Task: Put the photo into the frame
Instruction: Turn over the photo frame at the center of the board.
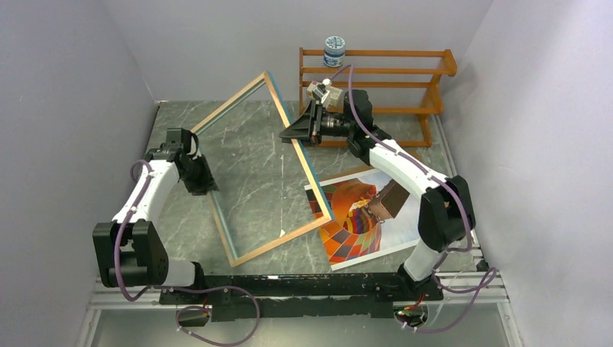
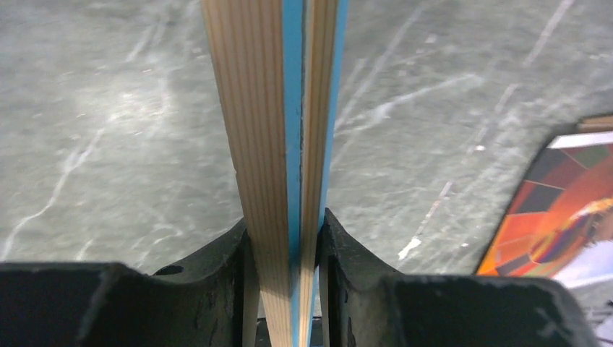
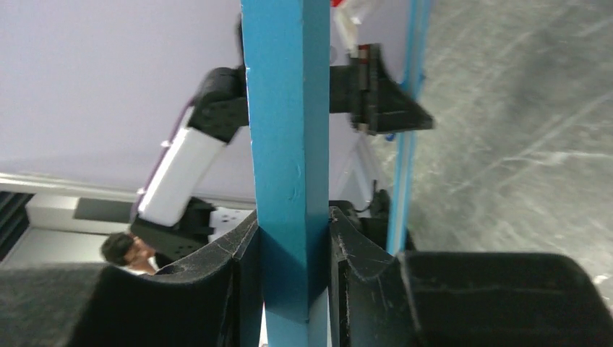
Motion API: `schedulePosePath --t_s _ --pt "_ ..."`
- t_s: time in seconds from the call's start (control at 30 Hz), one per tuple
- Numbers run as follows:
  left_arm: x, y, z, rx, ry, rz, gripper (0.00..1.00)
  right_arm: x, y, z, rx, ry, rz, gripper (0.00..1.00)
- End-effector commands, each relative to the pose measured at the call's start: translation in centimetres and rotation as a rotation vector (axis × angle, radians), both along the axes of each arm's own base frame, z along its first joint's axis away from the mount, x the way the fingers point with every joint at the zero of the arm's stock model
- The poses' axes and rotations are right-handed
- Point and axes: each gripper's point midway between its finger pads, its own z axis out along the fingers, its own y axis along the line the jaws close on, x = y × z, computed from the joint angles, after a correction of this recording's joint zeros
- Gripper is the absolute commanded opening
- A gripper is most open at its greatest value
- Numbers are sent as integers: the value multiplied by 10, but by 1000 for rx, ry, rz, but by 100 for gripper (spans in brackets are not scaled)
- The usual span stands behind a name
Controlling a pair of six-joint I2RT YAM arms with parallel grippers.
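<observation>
The frame (image 1: 278, 241) is lifted and tilted over the marble table, wood-coloured rim towards the top camera and blue edges showing. My left gripper (image 1: 205, 185) is shut on its left rail. In the left wrist view the rail (image 2: 267, 144) runs straight up between the left gripper (image 2: 285, 225) pads. My right gripper (image 1: 298, 131) is opening on the right rail, near the far corner. That blue rail (image 3: 285, 144) is between the pads of the right gripper (image 3: 293, 217). The photo (image 1: 354, 235) lies face up at the right, partly under the frame's near corner and my right arm. The photo (image 2: 564, 210) also shows at the left wrist view's right edge.
An orange-brown shelf rack (image 1: 405, 72) stands at the back right with a small white-and-blue jar (image 1: 334, 52) on its top shelf. A brown basket is printed on the photo's far part. Grey walls close in on both sides.
</observation>
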Motion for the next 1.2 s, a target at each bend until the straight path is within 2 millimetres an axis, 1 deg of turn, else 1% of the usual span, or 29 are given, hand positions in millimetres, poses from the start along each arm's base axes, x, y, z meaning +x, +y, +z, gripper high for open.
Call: schedulePosePath --t_s 0.0,0.17,0.3,0.43,0.5,0.57,0.6,0.73,0.87,1.0,1.07,1.17 --pt "-11 43 4 128 38 46 3 20 1 -43 -90 -44 5 32" --pt "-18 70 -3 169 73 77 2 32 10 -75 -104 -59 20 38" --pt "-13 88 -9 201 104 101 2 44 19 -107 -149 -46 10 41" --pt "-7 95 -16 200 128 109 3 51 30 -136 -205 -25 -4 41" --pt "-2 97 -18 201 134 105 3 53 34 -150 -243 -18 -17 43" --pt "1 99 -19 203 141 97 3 59 32 -161 -285 -12 -52 49" --pt "2 106 -20 233 151 102 3 61 30 -168 -302 -5 -65 51" --pt "0 119 -26 295 192 107 3 72 22 -190 -397 7 -134 60" --pt "3 121 -34 298 203 110 3 78 9 -205 -486 11 -190 67" --pt "7 125 -42 285 203 107 2 80 -2 -211 -544 0 -223 69" --pt "10 128 -43 278 211 121 2 78 -7 -205 -558 -14 -239 69" --pt "12 134 -46 291 230 150 3 73 -16 -189 -568 -42 -268 69"
